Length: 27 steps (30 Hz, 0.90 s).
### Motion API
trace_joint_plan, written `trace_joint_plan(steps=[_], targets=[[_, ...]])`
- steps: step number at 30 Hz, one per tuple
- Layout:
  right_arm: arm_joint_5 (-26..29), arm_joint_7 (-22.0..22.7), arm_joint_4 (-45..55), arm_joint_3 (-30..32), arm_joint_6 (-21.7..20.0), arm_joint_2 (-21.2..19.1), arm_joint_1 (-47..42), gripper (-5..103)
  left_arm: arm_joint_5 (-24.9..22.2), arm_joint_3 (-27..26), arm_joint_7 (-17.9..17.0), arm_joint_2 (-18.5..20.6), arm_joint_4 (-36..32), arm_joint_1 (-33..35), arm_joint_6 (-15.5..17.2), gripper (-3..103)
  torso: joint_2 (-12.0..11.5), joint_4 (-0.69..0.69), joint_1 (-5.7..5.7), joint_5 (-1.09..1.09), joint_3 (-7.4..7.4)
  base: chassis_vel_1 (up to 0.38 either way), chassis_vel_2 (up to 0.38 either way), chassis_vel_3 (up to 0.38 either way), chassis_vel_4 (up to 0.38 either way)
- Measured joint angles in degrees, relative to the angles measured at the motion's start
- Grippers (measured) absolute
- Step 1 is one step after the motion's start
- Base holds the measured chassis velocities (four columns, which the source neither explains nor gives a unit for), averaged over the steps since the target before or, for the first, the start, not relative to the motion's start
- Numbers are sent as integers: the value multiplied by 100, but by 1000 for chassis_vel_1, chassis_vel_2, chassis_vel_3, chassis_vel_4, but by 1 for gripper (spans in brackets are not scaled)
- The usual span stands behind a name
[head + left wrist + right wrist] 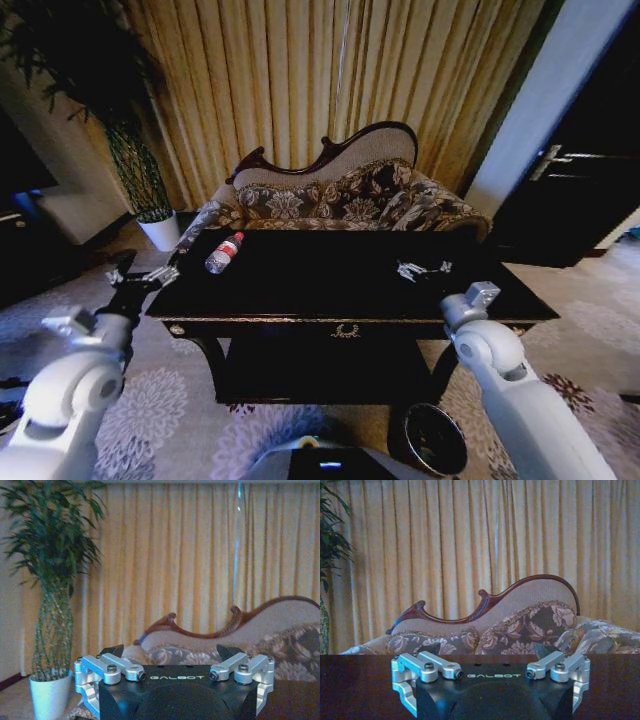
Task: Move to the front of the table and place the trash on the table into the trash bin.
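The dark glossy table (320, 275) with gold trim stands right in front of me. A clear plastic bottle (223, 252) with a red label lies on its left part. On the carpet below the table's front right stands the round trash bin (435, 438), black inside. My left gripper (138, 278) hovers off the table's left front corner, short of the bottle, and is open (170, 652) and holds nothing. Over the table's right part my right gripper (470, 298) is also open (487, 650), facing across the tabletop (360, 680).
A carved floral sofa (330, 195) stands behind the table against tan curtains. A tall plant in a white pot (160, 232) stands at the back left. A dark door (580, 180) is at the right. Patterned carpet lies on both sides.
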Motion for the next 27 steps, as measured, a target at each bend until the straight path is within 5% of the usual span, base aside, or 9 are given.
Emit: trace_joint_plan(steps=[4, 6, 14, 27], targets=[[1, 6, -51, 33, -1, 11, -24, 100, -483, 173, -316, 436, 158, -372, 387, 100, 0, 0, 0, 0, 0, 0, 0, 0, 0], [-4, 16, -80, 48, -1, 28, -47, 100, -878, 363, -652, 754, 274, -691, 845, 100, 0, -1, 0, 0, 0, 0, 0, 0, 0], [-11, 43, -153, 83, -1, 28, -50, 100, -1107, 1095, -824, 1256, 962, -1538, 1394, 100, 0, 0, 0, -1, 0, 0, 0, 0, 0], [-40, 46, -206, 73, 19, 107, -82, 100, -1165, 2453, -596, 1543, 1673, -3053, 1440, 100, 0, 0, 0, 1, 0, 0, 0, 0, 0]])
